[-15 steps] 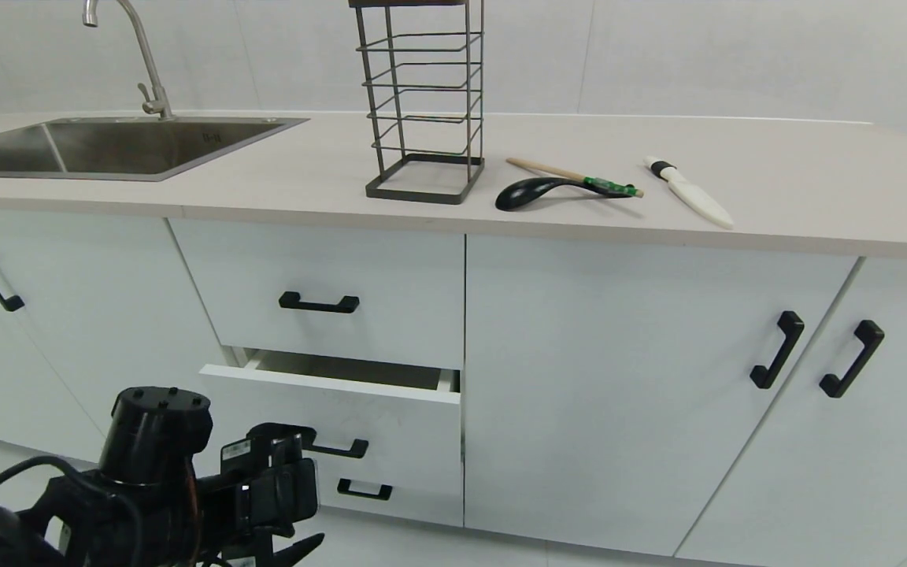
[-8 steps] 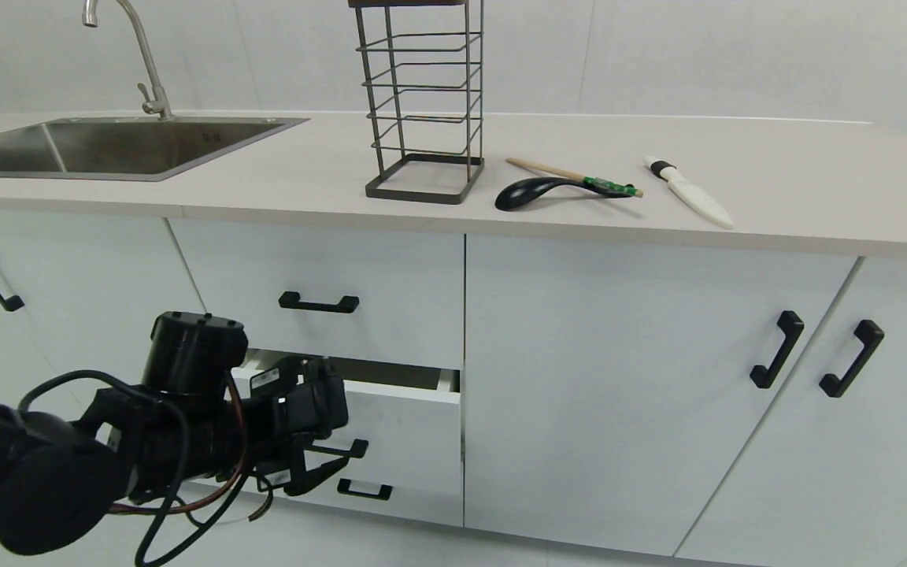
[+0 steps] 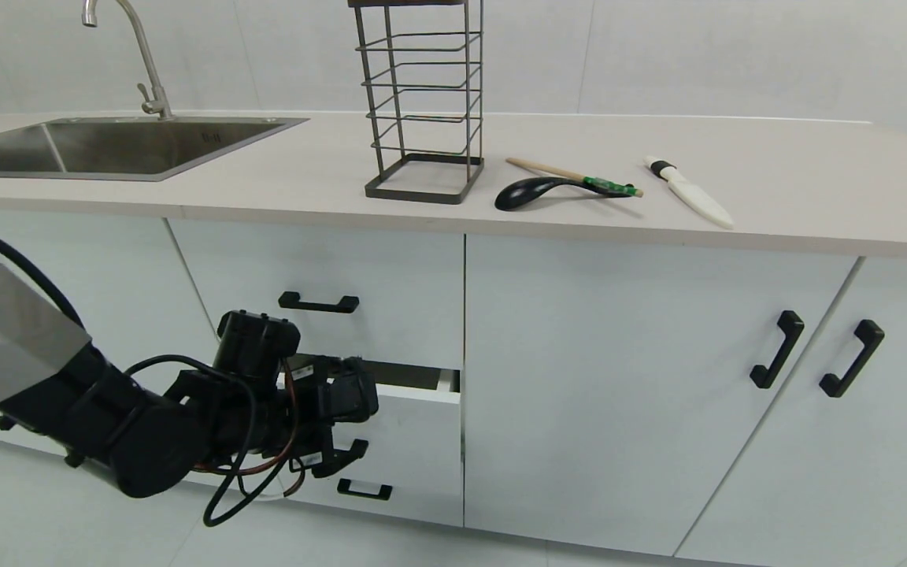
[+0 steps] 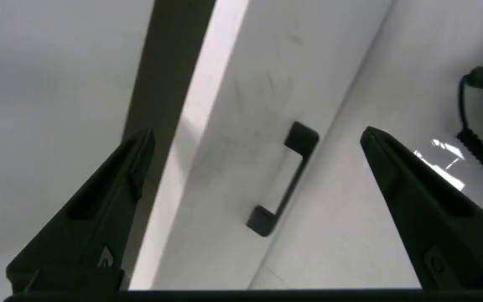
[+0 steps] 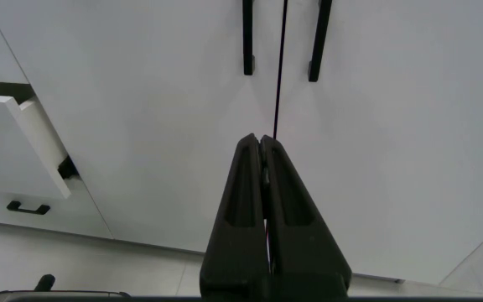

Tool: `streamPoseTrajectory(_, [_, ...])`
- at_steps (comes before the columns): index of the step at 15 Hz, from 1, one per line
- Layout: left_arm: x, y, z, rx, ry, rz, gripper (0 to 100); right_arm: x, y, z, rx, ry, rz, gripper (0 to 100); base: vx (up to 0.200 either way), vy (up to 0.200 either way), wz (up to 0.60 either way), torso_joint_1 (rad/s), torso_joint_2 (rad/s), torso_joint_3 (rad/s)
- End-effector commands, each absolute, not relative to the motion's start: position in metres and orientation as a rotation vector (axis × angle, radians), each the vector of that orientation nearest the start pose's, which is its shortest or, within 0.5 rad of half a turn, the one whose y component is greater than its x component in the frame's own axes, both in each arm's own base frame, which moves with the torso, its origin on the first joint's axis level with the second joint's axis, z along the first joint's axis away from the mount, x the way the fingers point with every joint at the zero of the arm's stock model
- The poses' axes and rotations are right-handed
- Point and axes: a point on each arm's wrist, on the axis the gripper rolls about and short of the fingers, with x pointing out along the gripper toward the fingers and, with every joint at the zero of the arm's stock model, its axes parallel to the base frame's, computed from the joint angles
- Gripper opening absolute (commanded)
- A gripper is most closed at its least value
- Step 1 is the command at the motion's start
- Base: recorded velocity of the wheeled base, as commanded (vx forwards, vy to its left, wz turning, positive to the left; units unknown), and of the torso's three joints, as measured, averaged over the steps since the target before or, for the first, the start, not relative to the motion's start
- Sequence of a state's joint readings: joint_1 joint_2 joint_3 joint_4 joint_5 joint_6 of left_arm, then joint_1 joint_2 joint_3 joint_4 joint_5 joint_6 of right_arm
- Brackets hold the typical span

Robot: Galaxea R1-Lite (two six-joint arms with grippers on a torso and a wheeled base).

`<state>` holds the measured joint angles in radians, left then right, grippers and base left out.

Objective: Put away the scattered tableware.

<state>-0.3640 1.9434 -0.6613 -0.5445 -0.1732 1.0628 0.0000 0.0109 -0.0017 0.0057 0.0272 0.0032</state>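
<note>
On the countertop (image 3: 280, 185) lie a black spoon (image 3: 527, 191), a wooden stick with a green band (image 3: 575, 176) and a white knife with a black band (image 3: 690, 191). Below, the middle drawer (image 3: 402, 421) stands partly pulled out. My left gripper (image 3: 335, 461) is open right in front of the drawer's black handle (image 3: 353, 450). In the left wrist view the open left gripper (image 4: 256, 138) has the handle (image 4: 280, 179) between its two fingers (image 4: 99, 226), apart from both. My right gripper (image 5: 262, 147) is shut and empty, facing cabinet doors.
A tall wire rack (image 3: 424, 102) stands on the counter left of the utensils. A steel sink (image 3: 107, 146) with a tap (image 3: 142, 55) is at the far left. Closed doors with black handles (image 3: 776, 349) fill the right; another handle (image 3: 364, 490) sits below the drawer.
My left arm has moved right, bringing its open gripper up to the drawer's handle. The tableware and the drawer have not moved.
</note>
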Motion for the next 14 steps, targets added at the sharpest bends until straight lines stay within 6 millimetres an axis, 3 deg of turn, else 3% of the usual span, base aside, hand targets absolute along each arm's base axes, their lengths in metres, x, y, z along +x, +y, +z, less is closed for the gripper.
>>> streamPoseTrajectory(1, [0.297,-0.111,0.051,1.068,0.433,-0.864,100,-0.022,0.001,0.076,0.003,0.017,0.028,0,0.000,0.000,0.00,0.000,0.00,0.000])
streamPoseTrajectory(5, [0.303,-0.106,0.041,1.071,0.434,-0.830,100,-0.022,0.001,0.076,0.003,0.015,0.028,0,0.000,0.000,0.00,0.000,0.00,0.000])
streamPoseTrajectory(11, [0.281,-0.103,0.043,1.064,0.456,-0.857,100,-0.022,0.001,0.076,0.003,0.017,0.028,0,0.000,0.000,0.00,0.000,0.00,0.000])
streamPoseTrajectory(13, [0.223,-0.092,0.057,1.066,0.463,-0.901,100,-0.022,0.001,0.076,0.003,0.017,0.028,0,0.000,0.000,0.00,0.000,0.00,0.000])
streamPoseTrajectory(14, [0.206,-0.085,0.061,1.061,0.467,-0.900,100,-0.022,0.001,0.076,0.003,0.017,0.028,0,0.000,0.000,0.00,0.000,0.00,0.000])
